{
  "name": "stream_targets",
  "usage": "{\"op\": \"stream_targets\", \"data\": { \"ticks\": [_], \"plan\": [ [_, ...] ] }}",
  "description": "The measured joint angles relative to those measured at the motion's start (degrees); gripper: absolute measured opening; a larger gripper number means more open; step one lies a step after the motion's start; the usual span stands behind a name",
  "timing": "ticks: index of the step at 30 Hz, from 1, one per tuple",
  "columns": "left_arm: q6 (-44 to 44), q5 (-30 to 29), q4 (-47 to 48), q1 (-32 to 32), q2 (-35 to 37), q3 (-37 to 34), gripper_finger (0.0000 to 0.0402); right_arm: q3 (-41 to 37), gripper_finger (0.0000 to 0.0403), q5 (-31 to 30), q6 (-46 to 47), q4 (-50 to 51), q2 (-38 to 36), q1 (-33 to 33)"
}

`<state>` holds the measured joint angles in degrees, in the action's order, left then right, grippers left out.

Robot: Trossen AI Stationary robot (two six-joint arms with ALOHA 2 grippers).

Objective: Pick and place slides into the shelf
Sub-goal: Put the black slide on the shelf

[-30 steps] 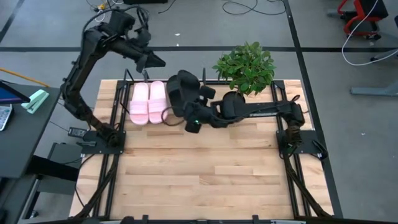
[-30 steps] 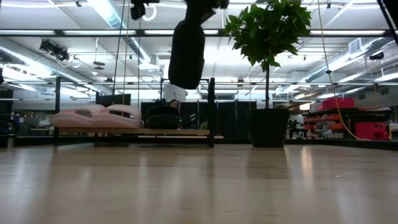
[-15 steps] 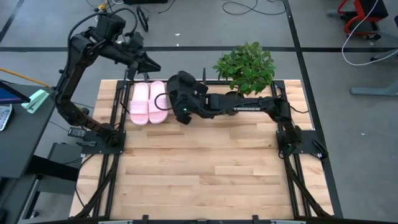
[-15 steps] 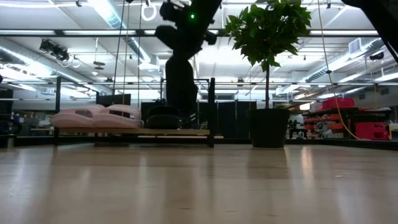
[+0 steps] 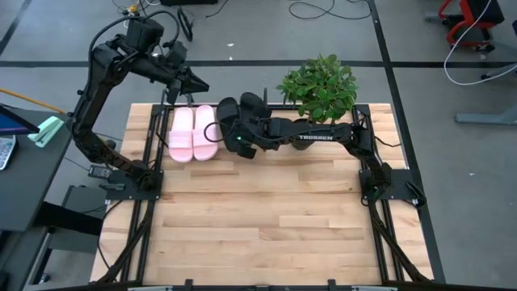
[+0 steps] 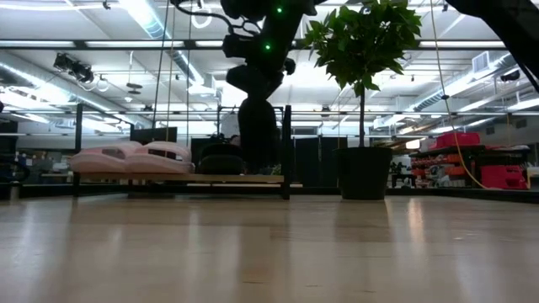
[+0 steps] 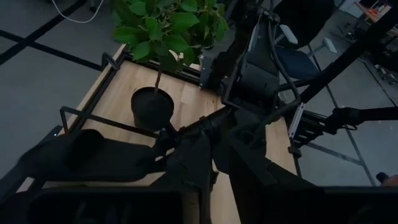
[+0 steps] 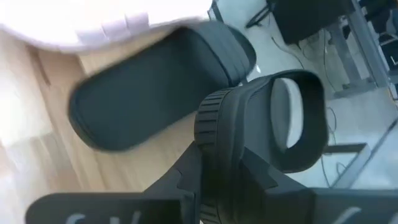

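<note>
The right gripper [image 8: 214, 168] has its fingers clamped on a black slide [image 8: 249, 124], held over the shelf [image 6: 181, 178] beside another black slide [image 8: 149, 93].

The left gripper's [image 5: 196, 83] fingers: nearly shut, holding nothing.

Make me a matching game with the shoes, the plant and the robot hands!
Things:
1. pink slides
2. plant
3. right hand
4. left hand

Places:
A. raised behind the shelf, holding nothing
B. side by side at the shelf's left end
C. gripping a black slide
D. in a black pot at the table's back edge

Pairs: 1-B, 2-D, 3-C, 4-A
</note>
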<state>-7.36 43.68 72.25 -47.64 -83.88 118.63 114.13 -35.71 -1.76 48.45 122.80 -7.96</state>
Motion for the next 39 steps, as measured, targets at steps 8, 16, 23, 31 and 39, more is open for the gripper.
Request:
{"op": "stream_targets", "data": {
  "ticks": [8,16,23,31,39],
  "plan": [
    [-1.3,0.0,0.1,0.0,0.0,0.0,0.0058,-0.1,0.006,4.4,0.1,2.7,0.0,-1.5],
    [-1.4,0.0,0.2,0.0,0.0,0.0,0.0052,-3.2,0.006,8.8,0.3,2.3,0.0,-2.0],
    [-1.4,0.0,0.2,0.0,0.0,0.0,0.0061,-8.6,0.006,13.6,0.4,-0.4,-0.1,-1.9],
    [-1.3,0.0,0.2,0.0,-0.1,0.0,0.0052,-11.4,0.0059,16.4,1.5,-5.3,-0.2,-1.7],
    [-0.8,0.0,0.0,0.0,-0.1,0.0,0.0058,-13.8,0.0059,18.5,1.6,-8.7,-0.2,-1.7]
  ]
}}
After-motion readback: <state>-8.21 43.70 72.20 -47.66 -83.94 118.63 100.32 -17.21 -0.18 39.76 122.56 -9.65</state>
